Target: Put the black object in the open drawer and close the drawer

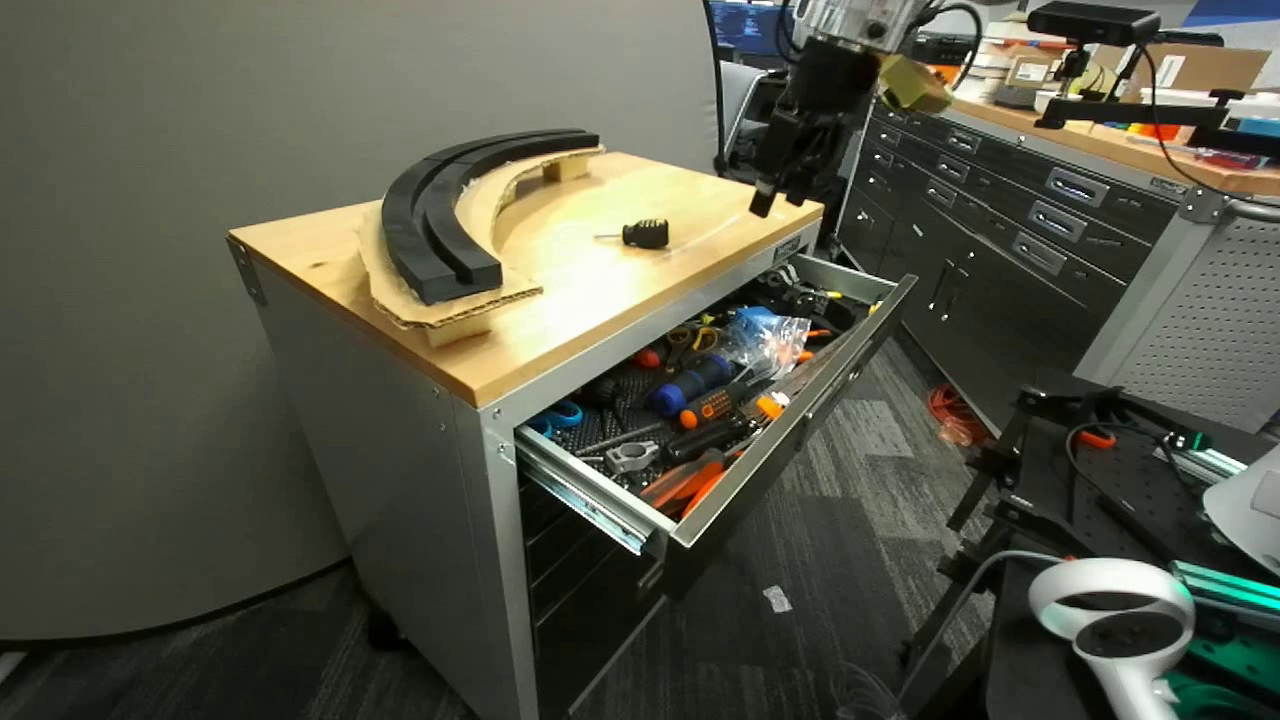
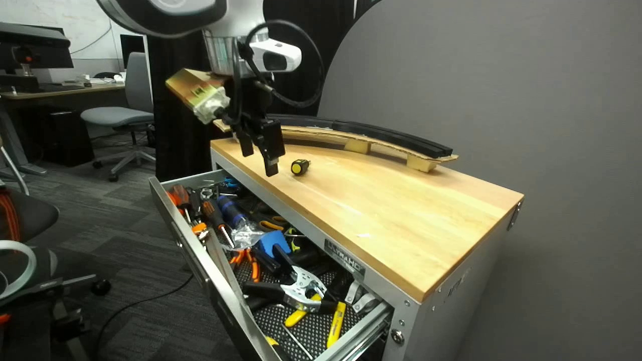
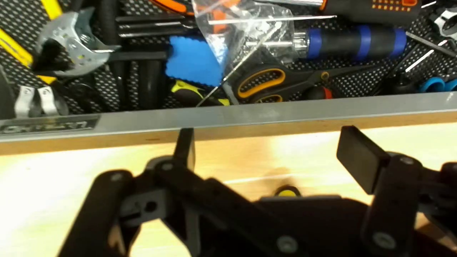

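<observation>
Black screwdriver (image 1: 644, 235) lies above and behind the open drawer (image 1: 770, 445); parted, empty gripper (image 3: 273, 151) should straddle its thick handle (image 2: 300, 167)

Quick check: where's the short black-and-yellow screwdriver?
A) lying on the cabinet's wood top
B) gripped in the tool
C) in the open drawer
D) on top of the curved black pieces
A: in both exterior views the screwdriver lies on the wood top, outside the open drawer, while the tool stands open with nothing gripped.
</observation>
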`<state>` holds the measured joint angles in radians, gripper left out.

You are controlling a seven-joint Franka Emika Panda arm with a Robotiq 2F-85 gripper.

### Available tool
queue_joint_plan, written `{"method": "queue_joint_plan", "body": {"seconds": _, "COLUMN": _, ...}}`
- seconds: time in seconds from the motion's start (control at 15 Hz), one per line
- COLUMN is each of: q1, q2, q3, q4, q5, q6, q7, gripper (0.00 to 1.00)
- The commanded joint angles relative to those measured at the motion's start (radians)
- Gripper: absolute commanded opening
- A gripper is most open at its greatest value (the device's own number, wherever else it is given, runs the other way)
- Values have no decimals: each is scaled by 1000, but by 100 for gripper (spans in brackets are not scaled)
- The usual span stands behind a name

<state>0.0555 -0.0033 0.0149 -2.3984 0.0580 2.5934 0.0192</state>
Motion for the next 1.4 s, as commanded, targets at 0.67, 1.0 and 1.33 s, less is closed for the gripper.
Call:
{"method": "queue_joint_plan", "body": {"seconds": 0.67, "q1": 66, "q2": 400, "q3": -21, "q4": 377, "q5": -148, "q6": 153, "q7": 148, "gripper": 100}}
{"method": "queue_joint_plan", "body": {"seconds": 1.0, "q1": 84, "q2": 424, "q3": -26, "q4": 407, "q5": -149, "q6": 166, "q7": 157, "gripper": 66}}
{"method": "queue_joint_plan", "body": {"seconds": 1.33, "q1": 61, "q2": 412, "q3": -16, "q4": 389, "q5": -114, "q6": 151, "q7": 138, "gripper": 27}}
